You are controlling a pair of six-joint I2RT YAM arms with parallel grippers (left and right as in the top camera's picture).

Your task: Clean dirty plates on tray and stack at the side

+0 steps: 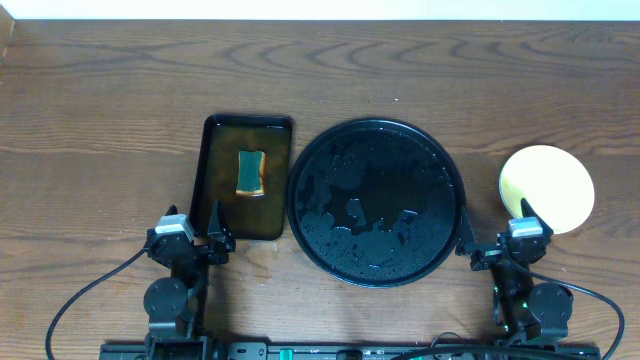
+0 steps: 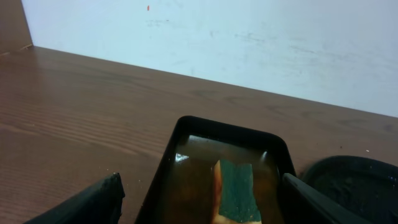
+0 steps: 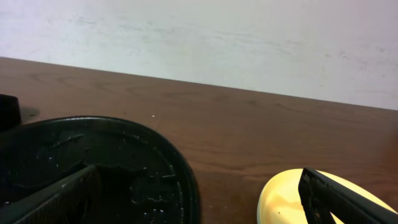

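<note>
The large round black tray sits at the table's centre, wet with water drops and holding no plates; its rim shows in the right wrist view. A pale yellow plate lies on the table right of the tray, on top of a stack; it also shows in the right wrist view. No pale blue plates are visible. My left gripper is open and empty at the near end of the rectangular tray. My right gripper is open and empty between the round tray and the yellow plate.
A smaller rectangular black tray holding brownish water stands left of the round tray, with a green and yellow sponge in it; the sponge also shows in the left wrist view. A pale wall stands beyond the table's far edge.
</note>
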